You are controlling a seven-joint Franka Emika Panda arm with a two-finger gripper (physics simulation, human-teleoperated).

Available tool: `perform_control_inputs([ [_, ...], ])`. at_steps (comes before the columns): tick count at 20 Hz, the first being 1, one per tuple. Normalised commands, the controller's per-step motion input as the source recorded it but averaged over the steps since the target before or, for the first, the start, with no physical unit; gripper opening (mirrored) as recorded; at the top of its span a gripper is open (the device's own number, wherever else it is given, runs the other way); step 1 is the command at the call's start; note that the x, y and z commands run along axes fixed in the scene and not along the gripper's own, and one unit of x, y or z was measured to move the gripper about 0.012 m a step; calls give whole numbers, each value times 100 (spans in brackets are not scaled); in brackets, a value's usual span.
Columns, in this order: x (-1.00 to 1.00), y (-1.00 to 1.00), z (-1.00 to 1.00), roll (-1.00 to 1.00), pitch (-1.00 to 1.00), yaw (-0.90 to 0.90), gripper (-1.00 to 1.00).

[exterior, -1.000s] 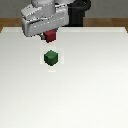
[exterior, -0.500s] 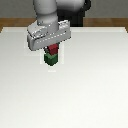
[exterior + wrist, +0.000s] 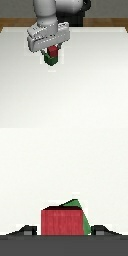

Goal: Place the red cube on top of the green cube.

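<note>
Arm upright, end effector downward, fingers open.

The red cube is showing dark, matte red, the green cube dark green (both plain), and the table is looking off-white.

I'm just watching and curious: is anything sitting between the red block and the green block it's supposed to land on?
Nothing visible does. The red cube sits in the gripper, directly over the green cube. In the wrist view, green shows right behind the red cube. The white table around them shows no other objects. Whether the cubes already touch, I cannot tell.
</note>
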Motion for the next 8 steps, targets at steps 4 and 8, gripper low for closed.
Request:
perform_control_inputs([
  [4, 0, 0, 0, 0, 0, 0, 100],
  [8, 0, 0, 0, 0, 0, 0, 100],
])
